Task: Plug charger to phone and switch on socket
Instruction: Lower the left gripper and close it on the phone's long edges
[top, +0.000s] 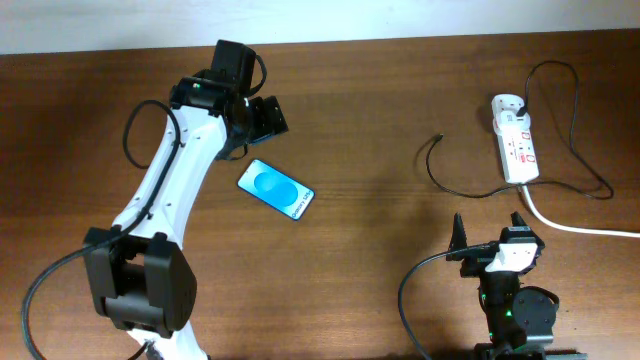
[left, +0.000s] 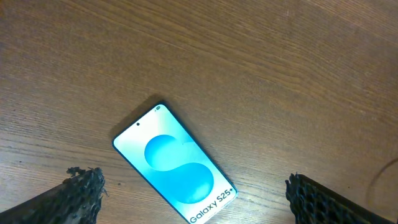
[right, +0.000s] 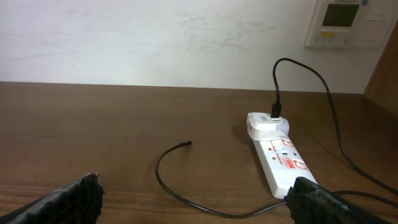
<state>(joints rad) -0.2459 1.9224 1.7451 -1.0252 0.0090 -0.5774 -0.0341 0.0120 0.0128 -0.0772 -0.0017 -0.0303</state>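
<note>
The phone (top: 275, 189) lies flat on the wooden table, blue screen up; in the left wrist view (left: 174, 164) it sits between my open fingers, below them. My left gripper (top: 258, 118) hovers open just behind the phone, empty. The white socket (top: 516, 139) lies at the right; it also shows in the right wrist view (right: 280, 156). The charger (top: 470, 189) is a thin black cable plugged into the socket's far end, looping round to a free connector tip (top: 441, 137), which also shows in the right wrist view (right: 185, 144). My right gripper (top: 492, 232) is open and empty, in front of the socket.
A thick white cord (top: 580, 227) runs from the socket off the right edge. The table's far edge meets a white wall (right: 155, 37). Black cables loop beside both arm bases at the front (top: 410, 300).
</note>
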